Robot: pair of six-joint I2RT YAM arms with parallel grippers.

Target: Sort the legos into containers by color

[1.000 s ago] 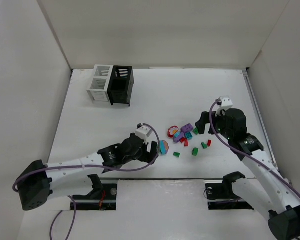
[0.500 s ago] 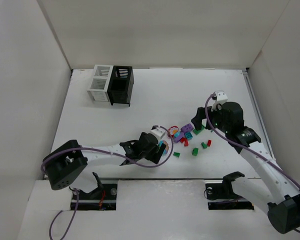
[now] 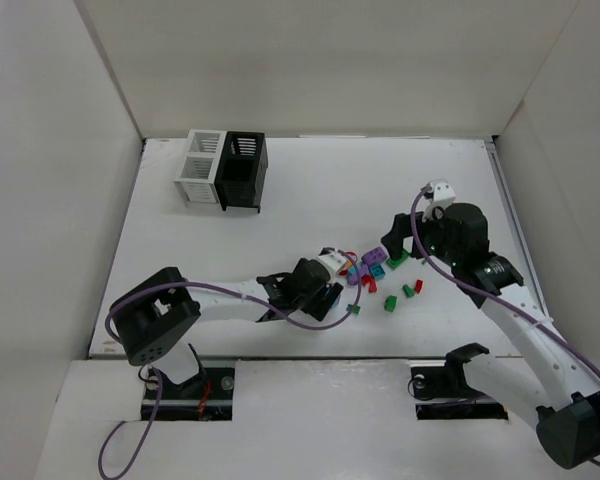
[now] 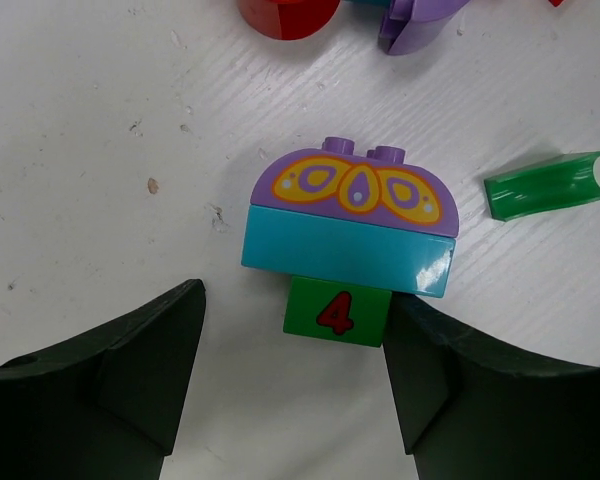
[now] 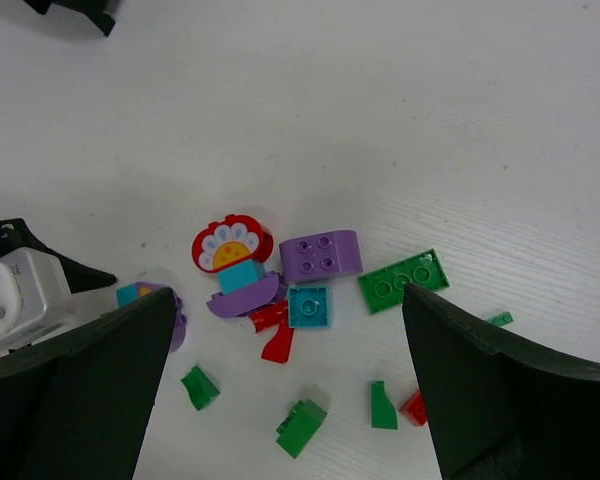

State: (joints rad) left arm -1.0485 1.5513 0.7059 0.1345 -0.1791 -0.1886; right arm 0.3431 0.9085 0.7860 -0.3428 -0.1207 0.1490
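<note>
A small stack lies flat on the table: a purple butterfly brick (image 4: 358, 187) on a teal brick (image 4: 345, 250) on a green "4" brick (image 4: 337, 312). My left gripper (image 4: 295, 298) is open and straddles the green brick. Its right finger (image 4: 430, 370) is almost against the brick and its left finger (image 4: 155, 350) stands well apart. My right gripper (image 5: 289, 292) hangs open above the loose legos: a red flower brick (image 5: 232, 243), a purple brick (image 5: 321, 257), a teal square (image 5: 309, 307) and a green plate (image 5: 403, 281). The containers, white (image 3: 202, 167) and black (image 3: 242, 170), stand at the back left.
Small green pieces (image 5: 301, 427) and red pieces (image 5: 277, 338) lie scattered near the lego pile. A green curved piece (image 4: 547, 186) lies just right of the stack. White walls enclose the table (image 3: 310, 200) on three sides.
My left arm has reached to the right to the butterfly stack and its jaws have narrowed around the green brick. My right gripper shifted slightly left over the pile.
</note>
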